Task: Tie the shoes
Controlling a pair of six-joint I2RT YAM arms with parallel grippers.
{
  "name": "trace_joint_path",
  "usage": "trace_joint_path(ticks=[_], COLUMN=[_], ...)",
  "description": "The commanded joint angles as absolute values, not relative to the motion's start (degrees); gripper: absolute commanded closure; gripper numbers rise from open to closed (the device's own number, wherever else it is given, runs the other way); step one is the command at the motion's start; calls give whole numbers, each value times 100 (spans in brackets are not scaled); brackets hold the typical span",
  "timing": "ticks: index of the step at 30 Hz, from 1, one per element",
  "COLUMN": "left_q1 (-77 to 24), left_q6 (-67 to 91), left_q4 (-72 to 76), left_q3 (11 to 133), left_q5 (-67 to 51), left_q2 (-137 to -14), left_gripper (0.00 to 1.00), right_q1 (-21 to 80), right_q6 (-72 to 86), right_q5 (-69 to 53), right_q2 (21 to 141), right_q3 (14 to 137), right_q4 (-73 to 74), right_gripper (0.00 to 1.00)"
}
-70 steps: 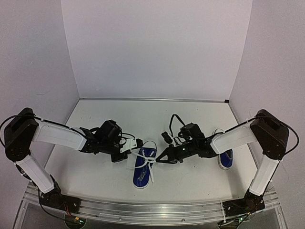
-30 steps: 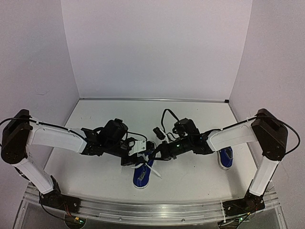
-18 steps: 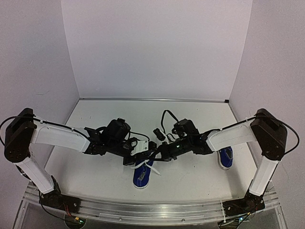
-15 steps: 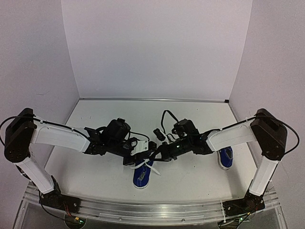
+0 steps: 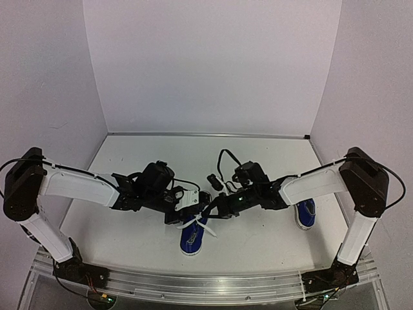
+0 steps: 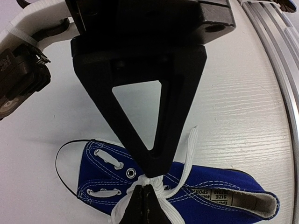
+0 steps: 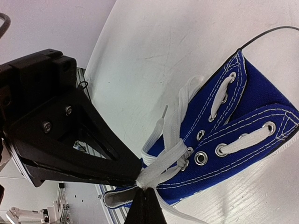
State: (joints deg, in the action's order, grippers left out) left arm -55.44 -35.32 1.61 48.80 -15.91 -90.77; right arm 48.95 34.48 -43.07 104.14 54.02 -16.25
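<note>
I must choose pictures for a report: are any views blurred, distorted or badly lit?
Top external: even soft light, walls lean from wide-angle distortion. Left wrist: shoe sharp, left gripper a mostly dark mass. Right wrist: lace and stitching sharp, right gripper equally dark.

Left arm [image 5: 77,184] stretched from the left edge toward centre frame, forearm low and nearly level, right arm [image 5: 313,183] mirroring it from the right edge, left gripper [image 5: 204,208] and right gripper [image 5: 211,212] tip to tip just below centre, both pinched tight
</note>
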Motion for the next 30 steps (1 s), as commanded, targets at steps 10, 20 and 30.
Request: trace_joint_path(ticks=[10, 20, 30], left_q1=[-5423, -5161, -4618], left_q6=[-3384, -3314, -3467], left_q4=[338, 172, -244], left_q3=[4663, 4526, 4654], left_q5=[-1272, -1251, -1373], left_q2=[-8766, -8534, -8917], left_gripper=[100, 75, 46], right_q1=[4892, 4820, 4819], right_q6=[3295, 3296, 3313], right_q5=[-4150, -4059, -4050], right_q2=[10208, 10107, 10094], right_q3=[5345, 5291, 5283], right_q4=[-1445, -1413, -1407], right_gripper=[100, 100, 100])
